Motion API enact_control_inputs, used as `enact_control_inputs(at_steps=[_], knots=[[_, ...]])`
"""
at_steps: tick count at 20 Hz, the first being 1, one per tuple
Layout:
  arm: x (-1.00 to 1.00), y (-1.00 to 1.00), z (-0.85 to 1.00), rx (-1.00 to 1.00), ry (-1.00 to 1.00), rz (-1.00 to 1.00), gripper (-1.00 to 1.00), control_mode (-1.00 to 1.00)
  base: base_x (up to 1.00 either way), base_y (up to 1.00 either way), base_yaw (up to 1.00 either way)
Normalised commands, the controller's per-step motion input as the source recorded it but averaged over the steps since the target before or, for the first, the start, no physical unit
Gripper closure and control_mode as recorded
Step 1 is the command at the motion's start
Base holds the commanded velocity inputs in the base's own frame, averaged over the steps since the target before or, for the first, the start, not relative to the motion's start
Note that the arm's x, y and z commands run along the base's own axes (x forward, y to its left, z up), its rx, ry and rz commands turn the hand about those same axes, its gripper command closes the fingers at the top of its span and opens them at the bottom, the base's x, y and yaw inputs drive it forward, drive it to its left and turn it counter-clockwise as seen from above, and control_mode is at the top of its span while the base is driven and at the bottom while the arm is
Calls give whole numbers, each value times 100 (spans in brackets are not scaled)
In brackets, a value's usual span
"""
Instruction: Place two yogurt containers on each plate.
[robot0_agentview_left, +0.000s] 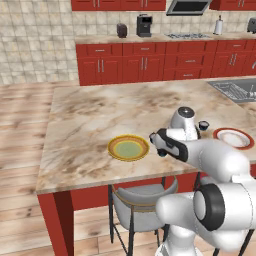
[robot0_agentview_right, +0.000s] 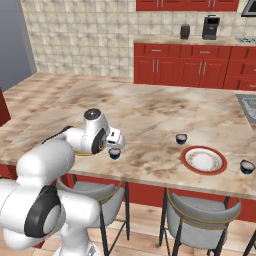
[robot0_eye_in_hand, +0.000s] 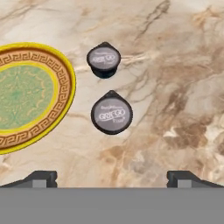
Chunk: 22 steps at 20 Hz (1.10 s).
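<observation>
Marble island counter (robot0_agentview_left: 90, 115) in a red-cabinet kitchen. Left base view: yellow plate (robot0_agentview_left: 128, 148) near the front edge, red plate (robot0_agentview_left: 233, 137) off right. Right base view: a yogurt cup (robot0_agentview_right: 181, 138) just beyond the red plate. Hand view: gripper (robot0_eye_in_hand: 112, 178) fingers spread apart, empty, over two cups (robot0_eye_in_hand: 111, 113) right of the yellow plate.

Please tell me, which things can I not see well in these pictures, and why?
- Second cup beside the yellow plate: in the left base view the arm covers it.
- Yellow plate in the right base view: the arm hides most of it.
- Small print under the lid's big word: too small, hand view.
</observation>
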Motion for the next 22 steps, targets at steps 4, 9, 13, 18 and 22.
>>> enact_control_inputs(at_steps=[4,9,13,18,22], knots=[[13,0,-16,0,0,0,-100,-100,0,0,0],[15,0,-17,0,0,0,-100,-100,0,0,0],[6,0,-21,0,0,0,-100,-100,0,0,0],[20,0,-19,0,0,0,-100,-100,0,0,0],[28,-1,-13,0,0,0,-100,-100,0,0,0]])
